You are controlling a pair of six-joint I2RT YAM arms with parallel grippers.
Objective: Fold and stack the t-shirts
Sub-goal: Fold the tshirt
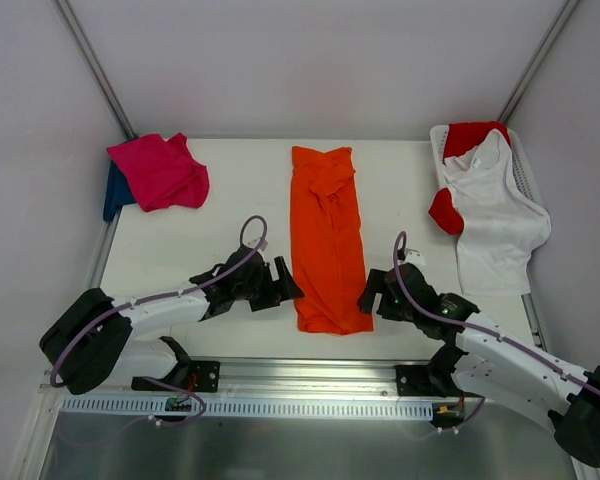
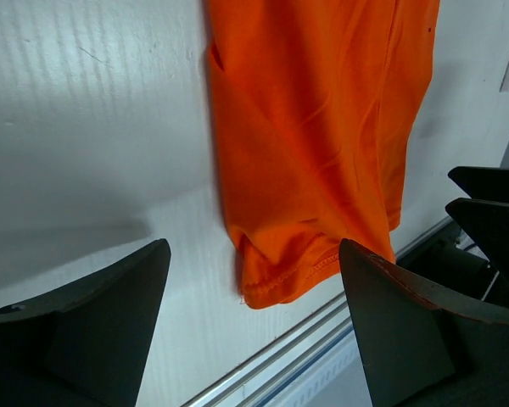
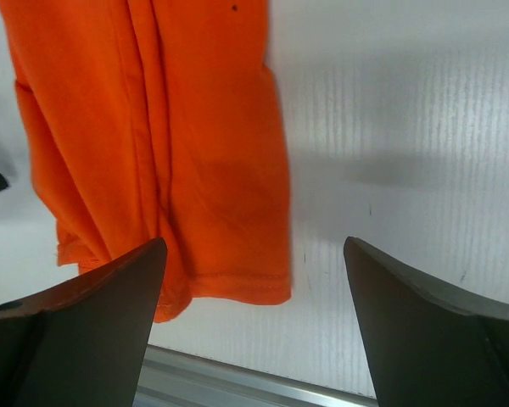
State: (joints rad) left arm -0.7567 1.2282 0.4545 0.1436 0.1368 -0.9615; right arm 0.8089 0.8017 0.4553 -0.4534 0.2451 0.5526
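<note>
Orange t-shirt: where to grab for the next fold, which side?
Probably the two near hem corners, one per arm, each from its outer side. The orange t-shirt lies flat as a long narrow strip with its hem nearest the bases, and the left gripper and right gripper flank that end, both open.

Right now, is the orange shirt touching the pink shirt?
Apart. The top view shows bare table between the orange shirt and the pink shirt.

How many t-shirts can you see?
5: the orange t-shirt in the middle, the pink t-shirt far left atop the dark blue t-shirt, the white t-shirt and the red t-shirt at the basket, right. More may hide underneath.
</note>
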